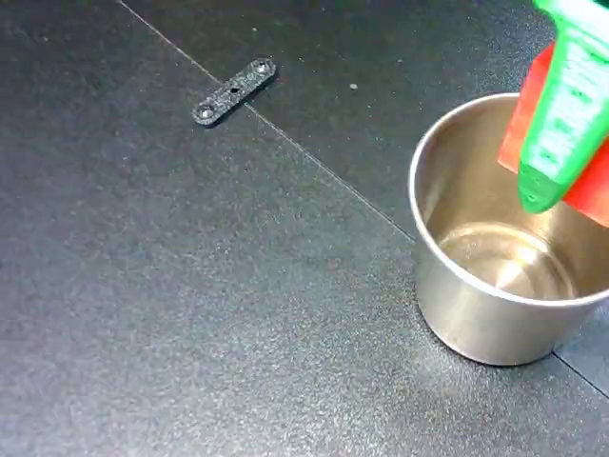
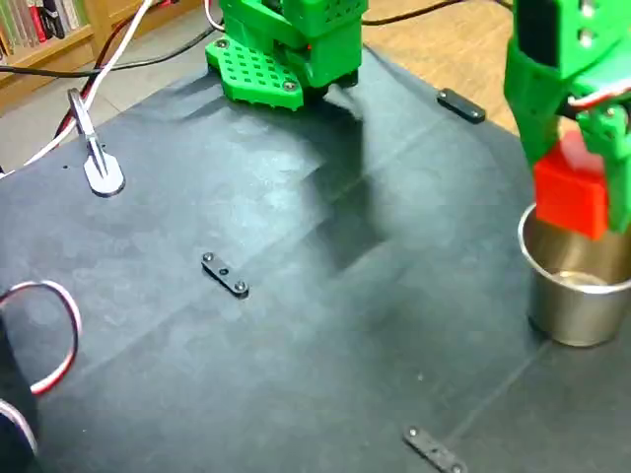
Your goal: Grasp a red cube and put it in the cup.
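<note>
The shiny steel cup [image 1: 495,305] stands at the right of both fixed views, seen also as the cup [image 2: 577,296]. My green gripper [image 2: 577,197] hangs just above its rim, shut on the red cube [image 2: 570,197]. In a fixed view a green finger [image 1: 561,124] crosses in front of the red cube [image 1: 525,124], which hovers over the cup's open mouth. The cube's lower edge sits about level with the rim. The cup's reflective inside holds nothing else that I can see.
Small black flat brackets lie on the dark mat: one bracket [image 1: 234,91] at the upper right, another bracket [image 2: 225,275] mid-mat, and a third bracket [image 2: 434,451] near the front edge. The green arm base [image 2: 286,49] stands at the back. Cables [image 2: 49,325] loop at the left.
</note>
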